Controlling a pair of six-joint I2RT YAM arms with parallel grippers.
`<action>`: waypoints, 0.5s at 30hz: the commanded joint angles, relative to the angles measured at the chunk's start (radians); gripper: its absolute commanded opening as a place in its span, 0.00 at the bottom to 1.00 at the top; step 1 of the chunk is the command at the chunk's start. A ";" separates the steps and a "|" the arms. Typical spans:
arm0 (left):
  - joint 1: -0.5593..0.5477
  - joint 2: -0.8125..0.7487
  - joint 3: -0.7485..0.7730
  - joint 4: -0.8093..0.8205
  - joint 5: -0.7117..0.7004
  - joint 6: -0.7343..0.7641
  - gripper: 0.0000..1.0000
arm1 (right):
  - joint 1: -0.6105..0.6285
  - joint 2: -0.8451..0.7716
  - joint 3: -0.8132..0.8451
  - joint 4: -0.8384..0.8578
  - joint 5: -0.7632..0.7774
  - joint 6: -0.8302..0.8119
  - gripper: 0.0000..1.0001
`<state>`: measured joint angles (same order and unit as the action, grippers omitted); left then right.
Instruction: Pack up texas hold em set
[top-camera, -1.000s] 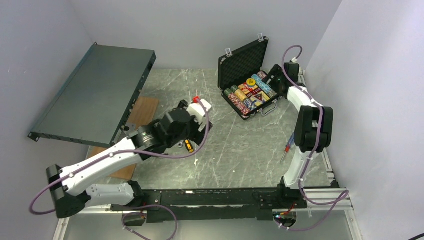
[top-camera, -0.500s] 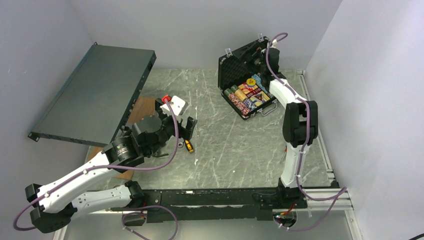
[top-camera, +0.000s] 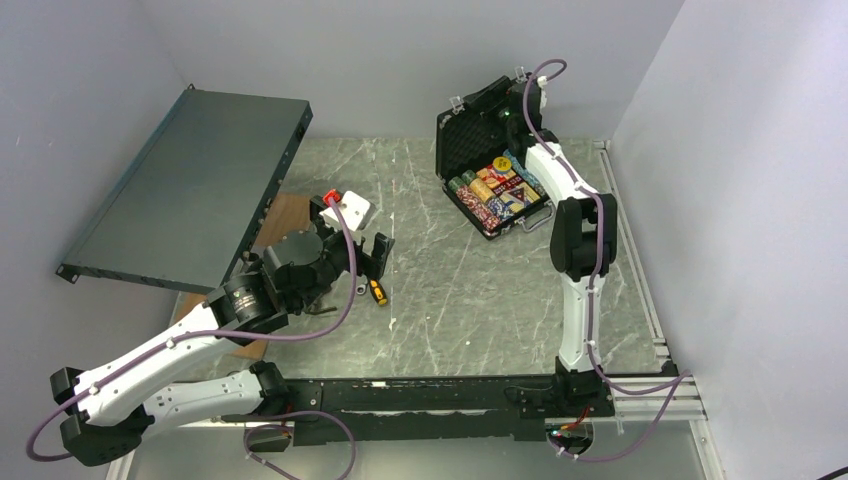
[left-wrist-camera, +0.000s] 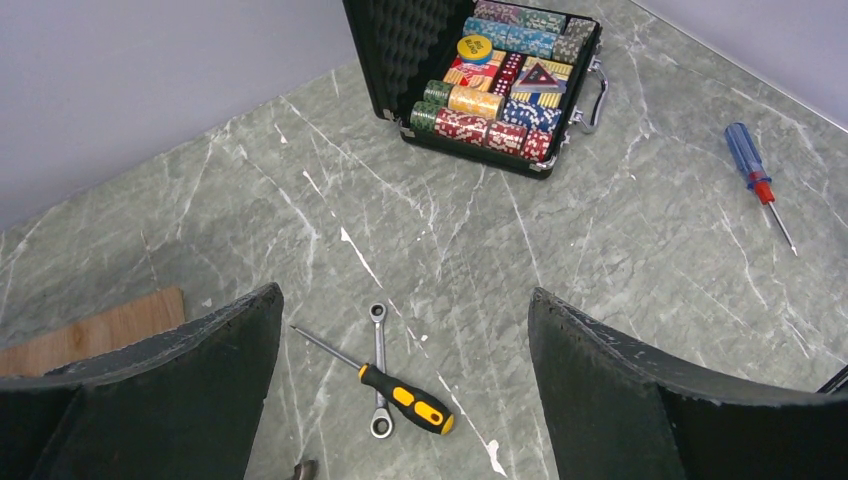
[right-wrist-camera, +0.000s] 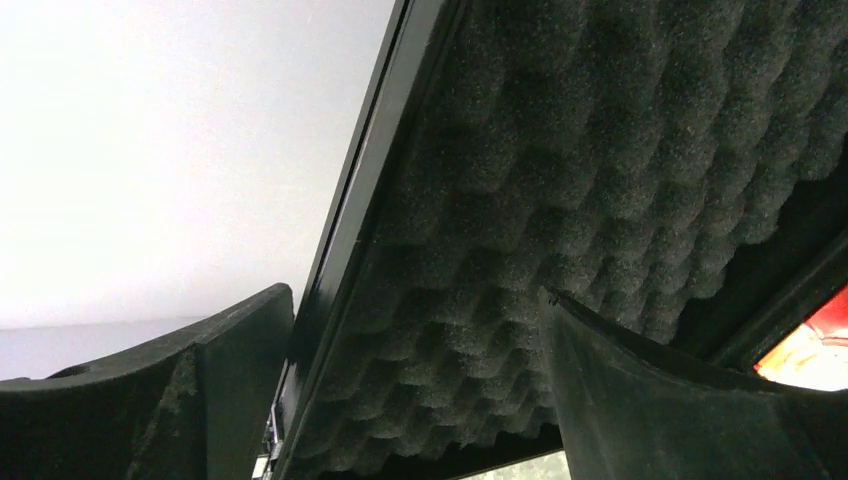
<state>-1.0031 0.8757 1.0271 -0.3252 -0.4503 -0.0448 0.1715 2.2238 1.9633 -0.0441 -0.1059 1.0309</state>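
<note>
Right hand (right-wrist-camera: 414, 292) raised; straddles briefcase lid (right-wrist-camera: 600, 200) edge.

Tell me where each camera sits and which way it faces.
Top external: above and behind the arms, looking down on the table; both arms show.
Left wrist: on the left arm, facing the open briefcase across the table; left claw frames it.
Right wrist: close to the lid's foam; right claw frames it.
Shared: top and left wrist both show the briefcase and yellow-handled screwdriver.
</note>
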 joint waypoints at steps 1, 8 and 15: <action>-0.003 -0.017 0.016 0.030 -0.012 -0.001 0.94 | 0.005 -0.016 0.012 -0.091 0.100 0.008 0.88; -0.003 -0.014 0.016 0.028 -0.005 -0.005 0.94 | 0.003 -0.101 -0.136 -0.131 0.149 -0.107 0.73; -0.003 -0.003 0.019 0.025 0.001 -0.007 0.94 | -0.024 -0.283 -0.421 -0.052 0.129 -0.235 0.77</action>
<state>-1.0031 0.8742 1.0271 -0.3256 -0.4503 -0.0452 0.1726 2.0106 1.6917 -0.0071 0.0021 0.9287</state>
